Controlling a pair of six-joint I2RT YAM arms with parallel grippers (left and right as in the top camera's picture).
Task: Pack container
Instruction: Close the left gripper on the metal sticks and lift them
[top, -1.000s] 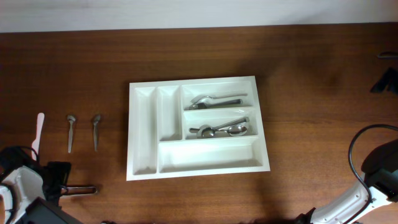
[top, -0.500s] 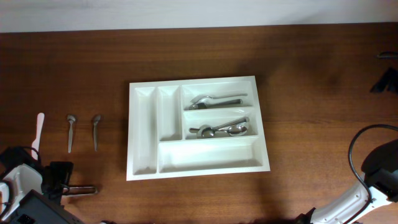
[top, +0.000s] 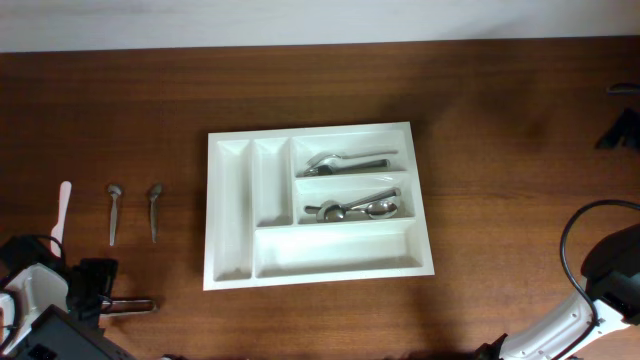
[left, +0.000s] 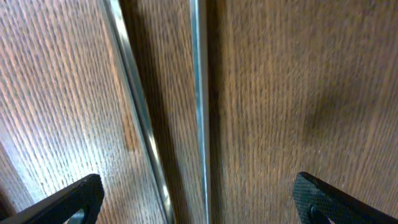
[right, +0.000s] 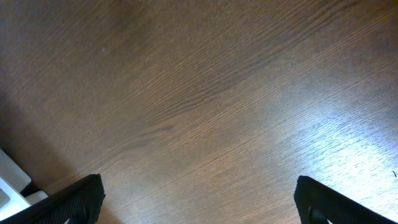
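White cutlery tray (top: 230, 215) holds metal cutlery (top: 350, 209) on a wooden table (top: 500, 130).
Left gripper (left: 198, 196) and right gripper (right: 199, 196) both gape wide.

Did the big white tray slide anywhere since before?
No. The container has not moved: in the overhead view its left edge sits just as far from the nearest spoon as earlier.

The table (top: 500, 150) was grained brown wood with a soft sheen; the tray (top: 330, 250) smooth white plastic; the spoons (top: 378, 209) shiny metal.

text: none legible | labels — none | brands, numbers, signs — none on any surface
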